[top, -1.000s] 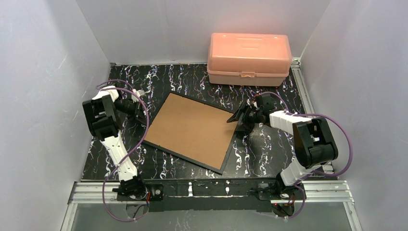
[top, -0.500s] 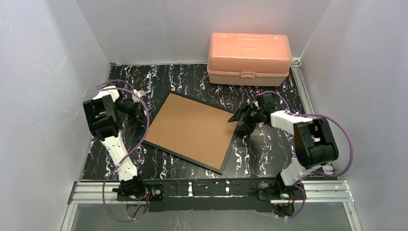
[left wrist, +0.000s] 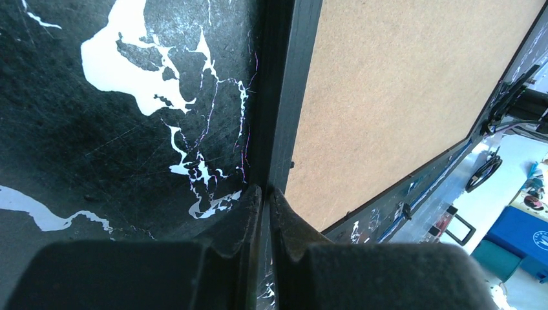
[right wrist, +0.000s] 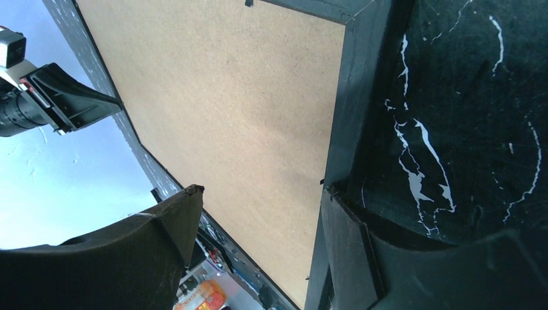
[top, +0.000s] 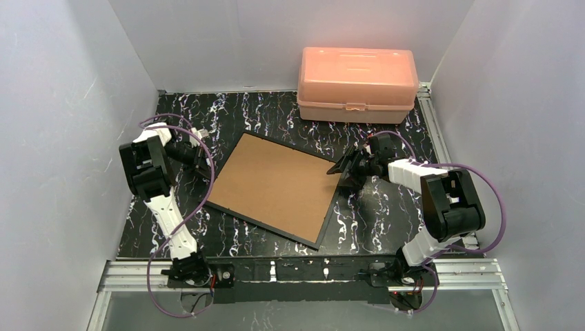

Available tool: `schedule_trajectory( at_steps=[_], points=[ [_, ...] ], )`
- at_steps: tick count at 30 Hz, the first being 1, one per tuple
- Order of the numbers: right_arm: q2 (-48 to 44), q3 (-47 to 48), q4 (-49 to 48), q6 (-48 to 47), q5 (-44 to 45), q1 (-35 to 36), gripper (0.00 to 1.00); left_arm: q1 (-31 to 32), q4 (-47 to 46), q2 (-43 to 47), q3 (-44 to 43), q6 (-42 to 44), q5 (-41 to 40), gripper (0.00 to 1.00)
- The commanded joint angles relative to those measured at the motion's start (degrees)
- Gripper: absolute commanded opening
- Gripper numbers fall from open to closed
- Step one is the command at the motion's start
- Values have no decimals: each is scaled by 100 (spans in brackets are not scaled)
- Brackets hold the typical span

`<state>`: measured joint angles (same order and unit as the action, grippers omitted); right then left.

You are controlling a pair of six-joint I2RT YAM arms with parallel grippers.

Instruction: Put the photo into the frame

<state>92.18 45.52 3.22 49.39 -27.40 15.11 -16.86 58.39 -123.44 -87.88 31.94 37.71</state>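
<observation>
The frame (top: 276,186) lies face down on the black marbled table, its brown back up and its thin black border around it. The photo is hidden. My left gripper (top: 205,165) is shut, its fingertips (left wrist: 255,194) low against the frame's (left wrist: 388,97) left black edge. My right gripper (top: 342,175) stands open at the frame's right corner. In the right wrist view, one finger hangs over the brown back (right wrist: 226,97), the other finger (right wrist: 342,219) sits outside the black edge, and nothing is held between them.
A pink plastic box (top: 357,74) stands shut at the back of the table, behind the frame's far corner. White walls close in the left, back and right sides. A metal rail (top: 303,272) runs along the near edge by the arm bases.
The right wrist has edged very slightly to the right. The frame and the left gripper sit where they were.
</observation>
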Motion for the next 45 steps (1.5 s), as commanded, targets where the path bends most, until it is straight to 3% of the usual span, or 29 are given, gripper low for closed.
schedule_trajectory(
  at_steps=[1, 19, 35, 41, 45],
  points=[
    [186, -148, -269, 57, 135, 38, 76, 274, -160, -102, 144, 207, -435, 2],
    [160, -275, -103, 30, 245, 215, 74, 282, -153, -104, 140, 228, -442, 0],
    [178, -825, -681, 542, 784, 606, 72, 333, -153, -71, 183, 240, -379, 0],
    [234, -424, -644, 402, 712, 603, 72, 333, -153, -51, 196, 251, -395, 0],
    [53, 308, -400, 199, 154, 591, 75, 333, -140, 7, 212, 267, -437, 0]
  ],
)
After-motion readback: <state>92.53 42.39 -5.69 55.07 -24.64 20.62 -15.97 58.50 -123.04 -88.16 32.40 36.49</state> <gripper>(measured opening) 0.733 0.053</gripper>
